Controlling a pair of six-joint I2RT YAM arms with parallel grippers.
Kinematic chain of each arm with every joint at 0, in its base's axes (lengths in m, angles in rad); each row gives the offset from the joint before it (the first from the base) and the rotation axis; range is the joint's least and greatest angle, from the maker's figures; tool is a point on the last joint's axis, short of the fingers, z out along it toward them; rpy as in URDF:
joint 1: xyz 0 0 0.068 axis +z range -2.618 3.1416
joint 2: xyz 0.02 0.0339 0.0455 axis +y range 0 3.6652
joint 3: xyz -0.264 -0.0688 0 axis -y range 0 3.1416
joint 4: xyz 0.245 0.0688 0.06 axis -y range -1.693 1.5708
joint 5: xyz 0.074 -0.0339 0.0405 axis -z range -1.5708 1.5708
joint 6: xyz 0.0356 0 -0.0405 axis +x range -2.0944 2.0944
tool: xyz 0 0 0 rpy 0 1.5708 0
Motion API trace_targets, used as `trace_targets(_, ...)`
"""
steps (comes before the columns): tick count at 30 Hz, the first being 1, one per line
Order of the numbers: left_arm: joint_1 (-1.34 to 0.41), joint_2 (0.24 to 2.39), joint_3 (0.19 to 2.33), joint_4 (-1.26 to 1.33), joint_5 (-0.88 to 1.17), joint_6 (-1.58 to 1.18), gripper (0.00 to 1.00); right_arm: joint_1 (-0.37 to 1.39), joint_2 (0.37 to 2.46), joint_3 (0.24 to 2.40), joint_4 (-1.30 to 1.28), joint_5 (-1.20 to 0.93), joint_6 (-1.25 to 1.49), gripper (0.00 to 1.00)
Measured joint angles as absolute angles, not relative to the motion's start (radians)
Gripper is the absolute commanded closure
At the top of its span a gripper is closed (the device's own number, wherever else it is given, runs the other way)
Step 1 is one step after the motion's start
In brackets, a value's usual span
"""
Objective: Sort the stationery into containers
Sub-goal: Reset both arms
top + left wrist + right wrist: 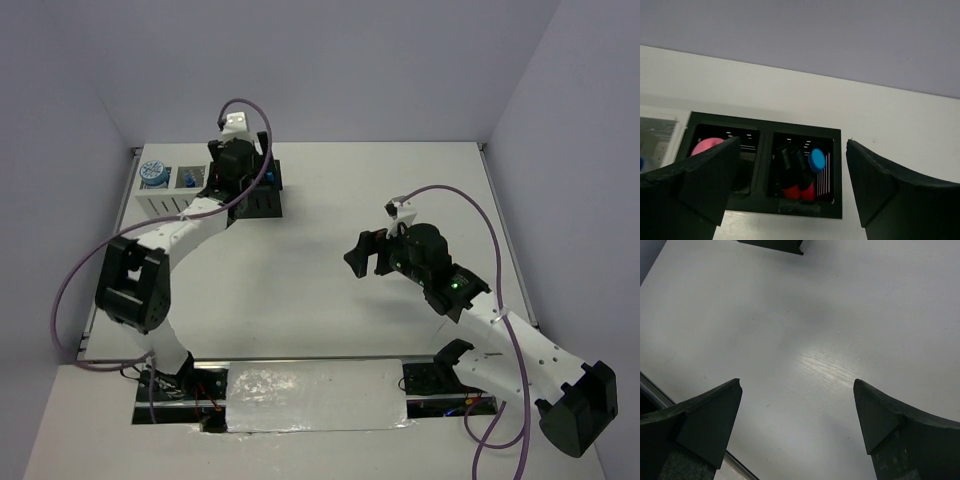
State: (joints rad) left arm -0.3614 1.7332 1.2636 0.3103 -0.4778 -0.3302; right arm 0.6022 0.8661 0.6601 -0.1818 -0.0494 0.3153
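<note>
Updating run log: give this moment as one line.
left end effector open above black boxes; highlighters in one; right end effector open above table

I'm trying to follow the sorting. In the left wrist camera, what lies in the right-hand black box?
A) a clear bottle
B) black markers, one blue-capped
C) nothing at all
B: the right-hand black box holds several black markers, one showing a blue cap.

Bright even overhead light, faint soft shadows on the table (320, 300), pale glare streak in right wrist view, claw fingers (695, 425) dark, soft-edged.
</note>
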Motion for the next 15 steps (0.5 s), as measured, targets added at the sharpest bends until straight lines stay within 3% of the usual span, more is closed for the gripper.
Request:
trace_targets(8, -0.362, 1.381, 1.428, -0.114, -0.531, -0.427, 0.01, 0.602, 0.794, 0.726, -0.317, 0.074, 0.288, 0.0)
trace_targets(15, -0.362, 1.073, 1.333, -0.549, -0.625, -0.521, 0.01, 0.602, 0.672, 1.039, -0.586, 0.36, 0.279, 0.0)
